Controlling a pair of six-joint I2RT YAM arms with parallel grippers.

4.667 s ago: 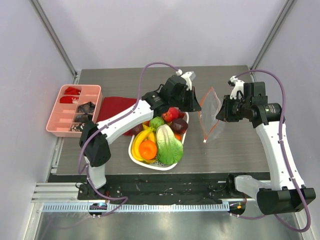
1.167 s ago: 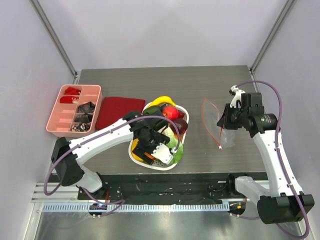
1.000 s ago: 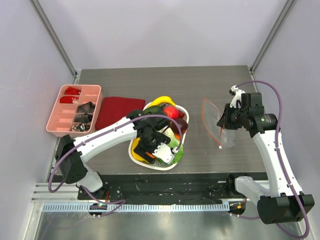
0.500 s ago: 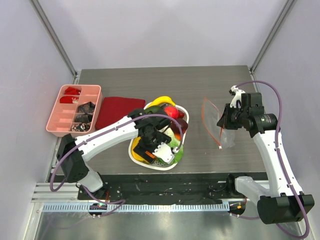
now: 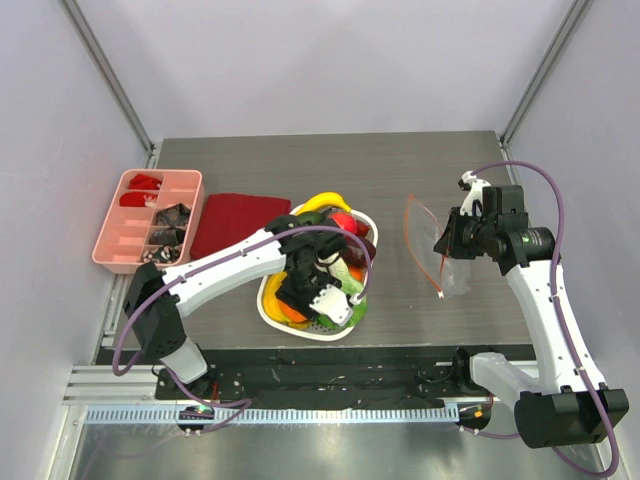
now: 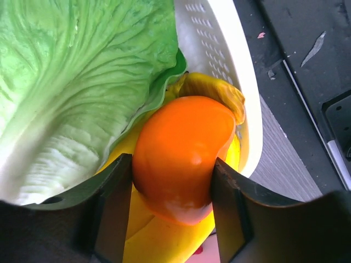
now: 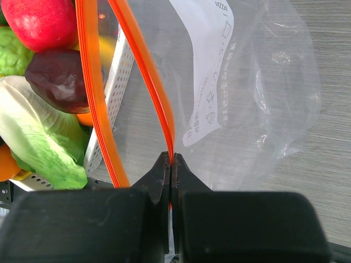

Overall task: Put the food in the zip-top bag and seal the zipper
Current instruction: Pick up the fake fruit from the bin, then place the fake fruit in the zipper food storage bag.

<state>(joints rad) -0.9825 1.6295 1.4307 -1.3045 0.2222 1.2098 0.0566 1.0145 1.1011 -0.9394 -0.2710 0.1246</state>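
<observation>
My left pincer (image 6: 173, 185) clamped the orange (image 6: 175, 145) at lower centre; to its right, my right pincer (image 7: 171, 164) pinched the zipper (image 7: 158, 104) of the bag (image 7: 269, 93).

We see the left hand (image 5: 302, 300) down in the near part of a white perforated basket (image 5: 312, 329), over a round orange toy fruit (image 5: 290, 314) that it mostly hides. Beside it we make out a pale-green leafy cabbage (image 5: 356, 296), a dark purple vegetable (image 5: 363, 250), a red apple (image 5: 343, 222) and yellow bananas (image 5: 325, 202) at the far rim.

Well apart to the right, the right hand (image 5: 440, 240) holds a clear crinkly plastic zip-top bag (image 5: 428, 222) partly raised. Its thin red-orange zipper strip (image 5: 409, 228) faces the basket, and its crumpled lower part lies on the dark grey wood-grain counter (image 5: 400, 170).

A folded dark red cloth (image 5: 235, 222) and a pink compartment tray (image 5: 110, 225) sit at the left.
</observation>
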